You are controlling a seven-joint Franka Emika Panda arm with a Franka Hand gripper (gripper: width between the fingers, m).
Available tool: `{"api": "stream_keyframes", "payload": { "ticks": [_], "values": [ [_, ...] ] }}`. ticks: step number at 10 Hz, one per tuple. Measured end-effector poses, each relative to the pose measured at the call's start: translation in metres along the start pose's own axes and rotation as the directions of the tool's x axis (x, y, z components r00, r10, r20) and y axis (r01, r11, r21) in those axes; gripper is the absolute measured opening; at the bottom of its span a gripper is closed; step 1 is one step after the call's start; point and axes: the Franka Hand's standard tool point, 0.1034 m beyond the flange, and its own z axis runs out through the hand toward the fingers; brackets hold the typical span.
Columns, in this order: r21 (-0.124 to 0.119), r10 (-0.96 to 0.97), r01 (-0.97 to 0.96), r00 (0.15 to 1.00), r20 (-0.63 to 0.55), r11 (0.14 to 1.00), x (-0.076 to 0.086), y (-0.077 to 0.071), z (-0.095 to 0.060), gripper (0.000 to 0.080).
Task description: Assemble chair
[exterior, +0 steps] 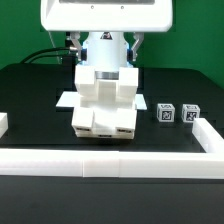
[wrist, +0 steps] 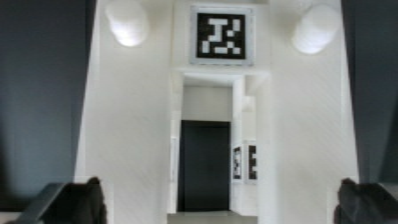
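The partly built chair (exterior: 103,105), a stack of matte white blocky parts, stands in the middle of the black table. In the wrist view it fills the picture: two tall white side pieces (wrist: 134,120), a dark gap between them and a black-and-white tag (wrist: 221,36) on its far end. My gripper (wrist: 221,205) is open, with its dark fingertips (wrist: 71,203) far apart, one on each outer side of the chair and nothing pinched between them. In the exterior view the arm (exterior: 105,45) stands right behind the chair, and the fingers show plainly above it.
Two small white tagged blocks (exterior: 165,112) (exterior: 188,113) sit on the table at the exterior view's right of the chair. A low white border rail (exterior: 110,158) runs along the front and up both sides. The marker board (exterior: 65,100) pokes out beside the chair's base.
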Motion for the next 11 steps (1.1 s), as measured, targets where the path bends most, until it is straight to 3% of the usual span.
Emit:
{"api": "stream_keyframes", "payload": {
  "ticks": [2, 5, 11],
  "values": [
    [-0.001, -0.002, 0.002, 1.000, 0.001, 1.000, 0.001, 0.001, 0.001, 0.0649],
    [-0.012, -0.003, 0.002, 1.000, -0.016, 1.000, 0.034, 0.013, -0.007, 0.0649],
    [-0.015, -0.009, 0.008, 1.000, -0.005, 1.000, 0.030, 0.008, 0.002, 0.0649]
  ]
}}
